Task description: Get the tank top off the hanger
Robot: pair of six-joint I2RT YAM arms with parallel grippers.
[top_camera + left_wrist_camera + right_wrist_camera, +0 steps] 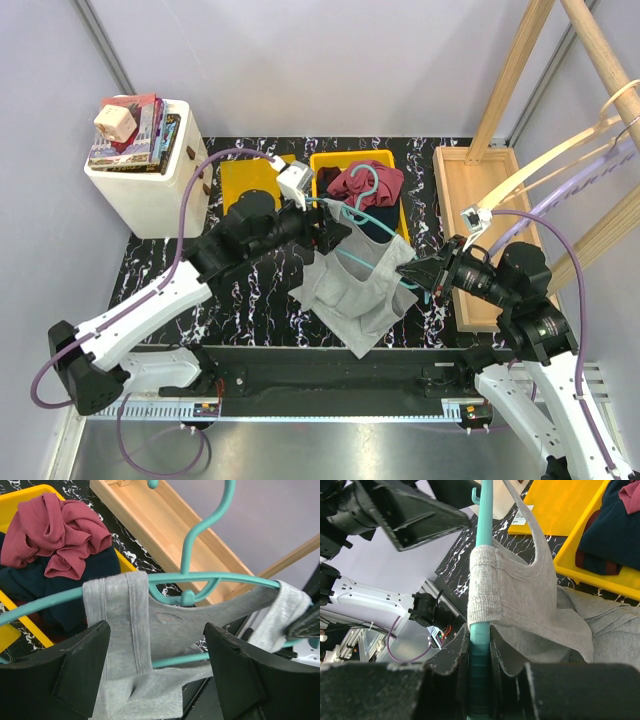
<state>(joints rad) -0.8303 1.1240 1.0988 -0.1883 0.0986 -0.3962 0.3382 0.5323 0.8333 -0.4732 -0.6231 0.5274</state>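
Note:
A grey tank top (355, 295) hangs on a teal hanger (365, 262) held in the air over the middle of the table. My right gripper (422, 272) is shut on the hanger's right end, just below the right strap; in the right wrist view (480, 647) its fingers clamp the teal bar (482, 520) under the grey strap (520, 595). My left gripper (335, 235) is open at the hanger's left side. In the left wrist view (157, 650) its jaws stand wide apart around the left strap (117, 625) and the hanger's lower bar (175, 660), touching neither.
A yellow bin (325, 165) with maroon and navy clothes stands behind the hanger, with a flat yellow lid (250, 180) to its left. A wooden tray (480, 190) and wooden rack posts (515, 70) are at the right. A white box (150, 195) with books is at the far left.

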